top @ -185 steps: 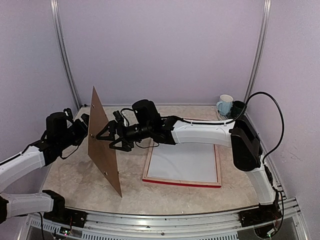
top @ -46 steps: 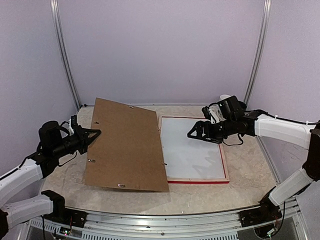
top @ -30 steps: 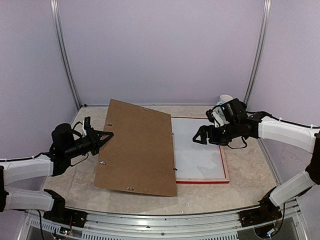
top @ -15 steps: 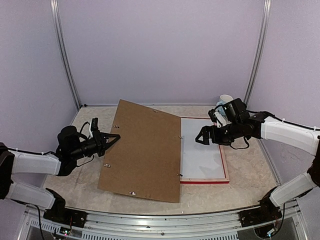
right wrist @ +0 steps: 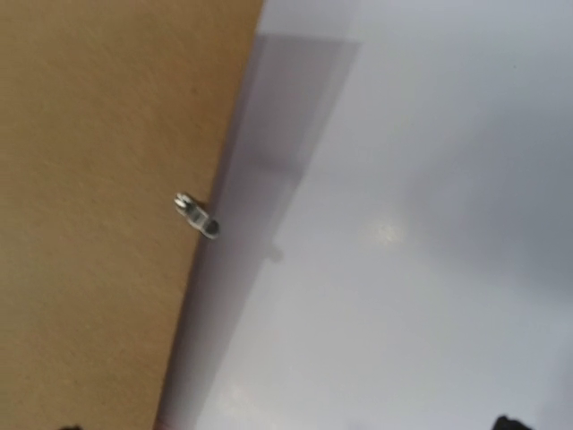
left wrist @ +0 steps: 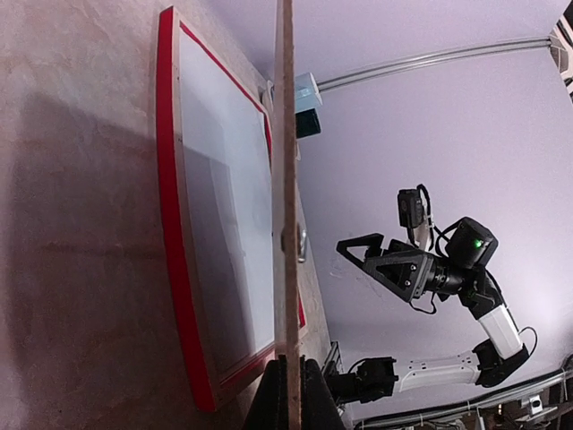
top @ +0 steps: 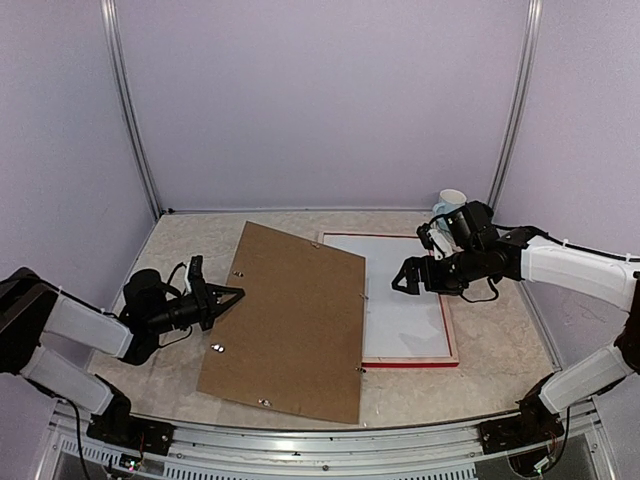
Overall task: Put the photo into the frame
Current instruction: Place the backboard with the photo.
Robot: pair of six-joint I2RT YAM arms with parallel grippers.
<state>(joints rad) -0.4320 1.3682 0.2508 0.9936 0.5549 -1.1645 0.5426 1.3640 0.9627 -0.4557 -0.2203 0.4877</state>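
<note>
Over the counter [top: 490,340], apparently the closing-up step: bringing the backing board [top: 290,320] down onto the frame [top: 410,362]. Board brown, stiff, tilted, pinched firmly at its near edge by the left hand [top: 228,303], far edge hanging above the frame's nearer side, not lying flat. Frame flat on the counter, out beyond the left hand and directly beneath the right hand [top: 400,278]; thin, red-edged with pale wood sides, filled by a plain white sheet [top: 400,310]. No sunset print showing; cannot tell the white for the photo's back or a mat. Right hand spread wide, gripping nothing, hovering above the sheet. Small metal clip [right wrist: 197,217] on the board's edge, just beneath that hand. Next, probably: squaring the board to the frame's opening, then easing it down flat and turning the clips
</note>
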